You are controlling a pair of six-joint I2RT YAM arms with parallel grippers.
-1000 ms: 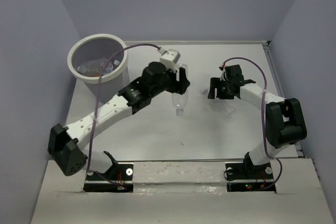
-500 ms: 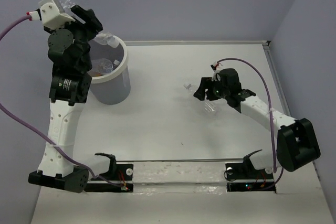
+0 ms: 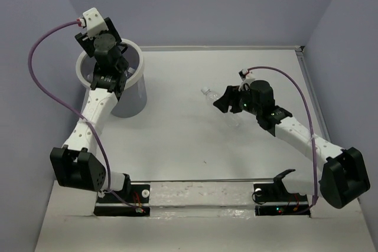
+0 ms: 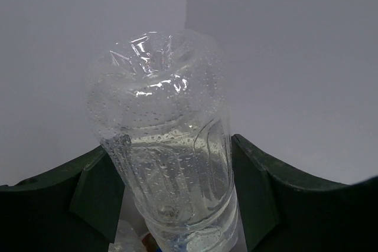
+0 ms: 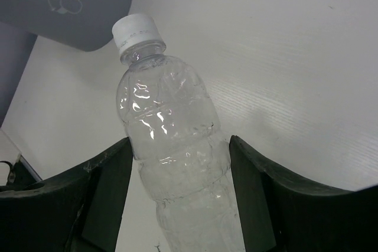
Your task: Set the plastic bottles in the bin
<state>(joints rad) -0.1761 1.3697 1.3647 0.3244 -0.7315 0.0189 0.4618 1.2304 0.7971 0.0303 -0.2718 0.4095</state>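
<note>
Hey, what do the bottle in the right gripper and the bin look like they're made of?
Bottle: thin clear plastic, glossy; crinkled walls catch glints. Its cap: opaque white, likely plastic. Bin: probably matte grey-white plastic, judging by its smooth wall and thick rim.

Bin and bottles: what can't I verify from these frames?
Top view: inside of the bin, mostly covered by the left arm; contents cannot be counted.
Left wrist view: cap end of the upturned clear bottle, cut off by the bottom edge.
Right wrist view: base of the white-capped bottle, cut off below; whether the jaws press it.
</note>
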